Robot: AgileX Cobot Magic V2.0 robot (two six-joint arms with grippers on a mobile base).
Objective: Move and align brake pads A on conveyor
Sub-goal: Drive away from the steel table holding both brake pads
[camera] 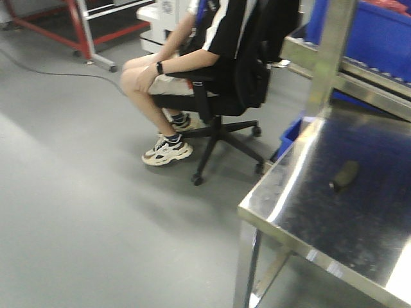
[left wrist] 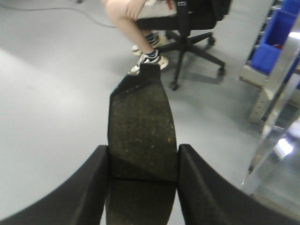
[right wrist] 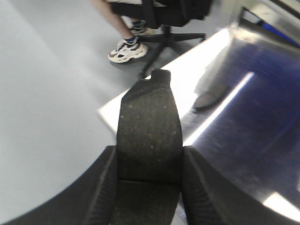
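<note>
Clamping a dark, curved oblong brake pad [left wrist: 140, 112], the jaws of the left gripper [left wrist: 143, 157] hold it over grey floor [left wrist: 47, 93]. Jaws of the right gripper [right wrist: 149, 157] pinch a second brake pad [right wrist: 149, 112] above the shiny steel table [right wrist: 262, 140]; a third pad [right wrist: 210, 99] lies there, centre-right.

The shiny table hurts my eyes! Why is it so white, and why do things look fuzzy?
Front view: glare whitens the steel table's edge; the loose brake pad on it is smeared. Right wrist view: the table corner is blown out white, and the gripped brake pad looks soft. Left wrist view: the left end effector is blurry up close.
</note>
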